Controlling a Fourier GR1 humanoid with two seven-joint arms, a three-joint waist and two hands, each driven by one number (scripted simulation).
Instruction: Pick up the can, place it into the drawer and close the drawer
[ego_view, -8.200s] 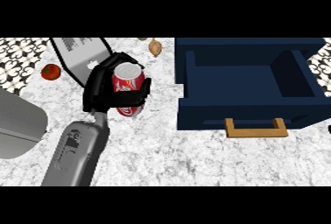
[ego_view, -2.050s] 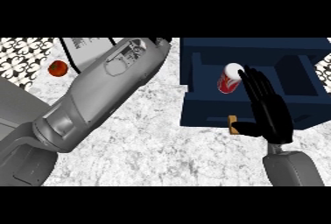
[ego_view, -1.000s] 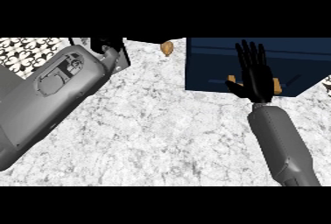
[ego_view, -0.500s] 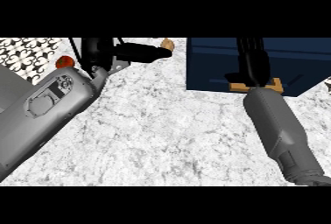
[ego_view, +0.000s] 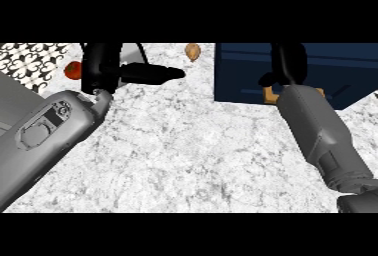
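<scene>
Change: right hand (ego_view: 288, 62) has moved further over the drawer (ego_view: 244, 70) front.
Right hand: fingers straight, flat against drawer.
Left hand (ego_view: 111, 70): spread, empty.

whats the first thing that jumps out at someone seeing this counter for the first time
The dark blue drawer at the upper right, with the right hand laid on its front above the wooden handle, draws the eye first. Next come the two big grey forearms over the marbled counter, the left hand at the upper left with a thumb jutting right. A red fruit sits beside it and a small tan object lies near the top edge.
</scene>
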